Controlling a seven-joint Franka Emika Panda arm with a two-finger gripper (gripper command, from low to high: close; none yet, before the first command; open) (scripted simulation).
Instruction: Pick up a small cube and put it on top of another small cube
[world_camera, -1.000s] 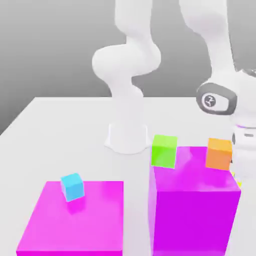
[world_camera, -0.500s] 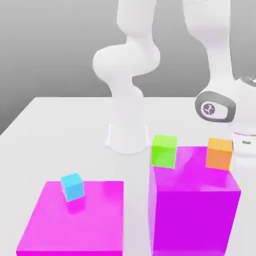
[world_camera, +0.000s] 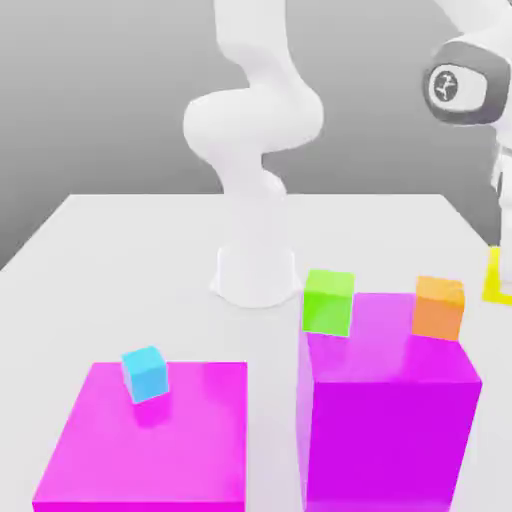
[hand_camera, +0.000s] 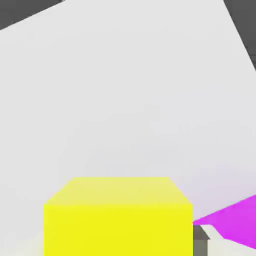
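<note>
In the hand view, the small yellow cube (hand_camera: 118, 215) sits between my gripper's (hand_camera: 118, 250) jaws, which are shut on it, and one grey fingertip (hand_camera: 201, 239) shows beside it. The exterior view shows a sliver of the same yellow cube (world_camera: 497, 275) at the right edge. It hangs in the air beside the orange cube (world_camera: 438, 307), with the arm's wrist (world_camera: 462, 88) high above.
A tall magenta block (world_camera: 390, 420) carries a green cube (world_camera: 328, 301) and the orange cube. A low magenta block (world_camera: 150, 440) at the exterior view's left carries a blue cube (world_camera: 145, 373). The arm's white base (world_camera: 256, 270) stands behind them on the white table (world_camera: 120, 260).
The gripper shut on the yellow cube low beside the tall magenta block. The arm then rose, lifting the cube to about the orange cube's height.
</note>
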